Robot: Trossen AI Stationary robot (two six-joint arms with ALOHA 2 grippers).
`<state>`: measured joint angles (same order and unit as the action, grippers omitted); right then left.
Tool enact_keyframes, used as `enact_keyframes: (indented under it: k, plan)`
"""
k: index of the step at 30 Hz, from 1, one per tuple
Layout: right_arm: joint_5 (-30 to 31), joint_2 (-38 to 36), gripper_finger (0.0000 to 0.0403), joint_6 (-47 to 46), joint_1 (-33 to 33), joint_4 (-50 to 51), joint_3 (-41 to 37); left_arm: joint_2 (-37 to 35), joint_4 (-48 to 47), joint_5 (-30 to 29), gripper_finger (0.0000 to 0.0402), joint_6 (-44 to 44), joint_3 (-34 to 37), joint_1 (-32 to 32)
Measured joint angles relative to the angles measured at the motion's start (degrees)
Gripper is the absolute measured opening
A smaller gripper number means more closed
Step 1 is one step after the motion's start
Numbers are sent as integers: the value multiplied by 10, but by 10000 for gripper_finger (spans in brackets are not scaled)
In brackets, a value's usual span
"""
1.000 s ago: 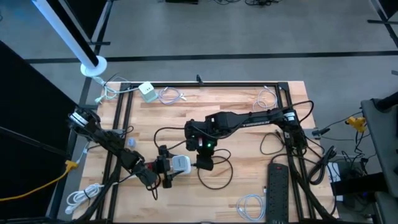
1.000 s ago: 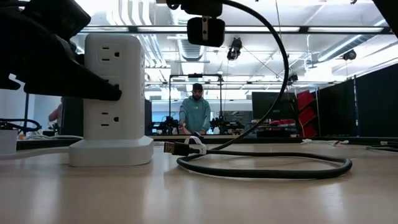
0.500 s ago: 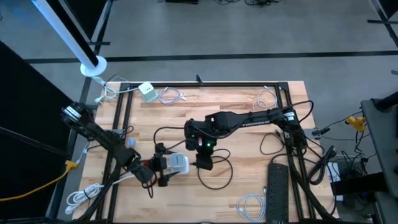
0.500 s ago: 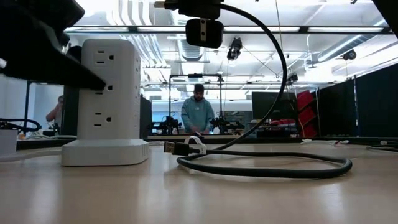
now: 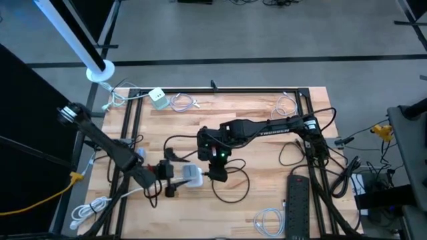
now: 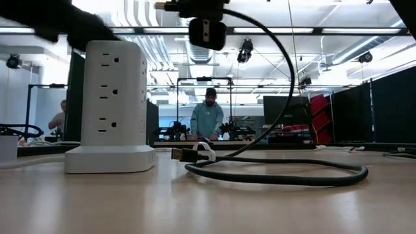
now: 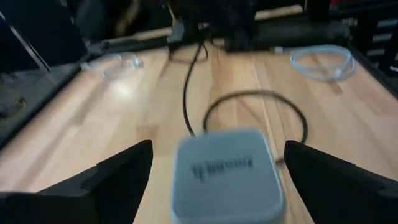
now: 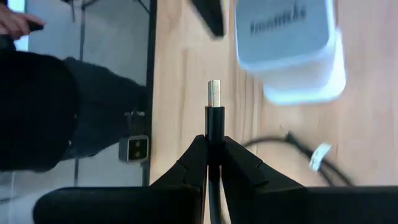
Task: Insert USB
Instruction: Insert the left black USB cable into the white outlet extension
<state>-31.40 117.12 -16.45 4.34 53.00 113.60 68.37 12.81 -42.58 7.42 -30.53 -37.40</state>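
Observation:
A white power tower [image 5: 192, 175] stands upright on its base on the wooden table [image 5: 267, 133]; its side sockets face the low view [image 6: 114, 97]. My left gripper [image 5: 172, 180] hovers open just above it, one finger [image 7: 118, 180] on each side of the tower's top [image 7: 227, 174] with clear gaps. Above and to the tower's right, my right gripper [image 5: 215, 172] is shut on a black USB plug [image 8: 214, 118]. The plug's metal tip [image 8: 214, 92] points toward the tower. Its black cable [image 6: 273, 172] loops on the table. My right gripper pinches the black body of the USB plug [image 8: 214, 134] between its two fingers [image 8: 193, 162], which lie along the plug. The metal tip sticks out past the fingertips. The plug is lifted clear of the table, and its cable hangs in an arc down to the loop.
Coiled white cables lie at the table's corners [image 5: 270, 220] [image 5: 287, 105] [image 5: 183, 102] [image 5: 90, 210]. A small white adapter [image 5: 158, 97] sits at the far left, and a black power strip [image 5: 297, 200] at the near right. A person [image 6: 209, 120] stands in the room beyond.
My left gripper has risen from the tower's sides to above its top and drawn back a little toward the table's left edge, letting go. The tower has slid slightly along the table and still stands upright. My right gripper has kept its place with the plug.

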Motion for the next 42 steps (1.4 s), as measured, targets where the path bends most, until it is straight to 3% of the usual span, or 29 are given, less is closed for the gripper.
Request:
enact_keyframes:
  k: [6, 12, 22, 30, 37, 42]
  plan:
    - [0, 2, 19, -34, -13, -80, 0, -4, 0, -4, 350, -125, -44, 14]
    - [-1, 2, 19, -53, -24, -90, 0, 31, -9, 5, 351, -196, -91, 27]
    - [-1, 1, 19, -60, -26, -88, 14, 49, -25, 12, 351, -133, -100, 28]
    - [-1, 0, 19, -65, -30, -87, 32, 49, -98, 12, 351, -109, -130, 24]
    - [-21, 0, 19, -70, -28, -48, 32, 46, -220, 0, 351, -113, -188, 23]
    - [-1, 0, 19, -89, -26, -42, 32, 46, -231, 0, 351, -117, -194, 23]
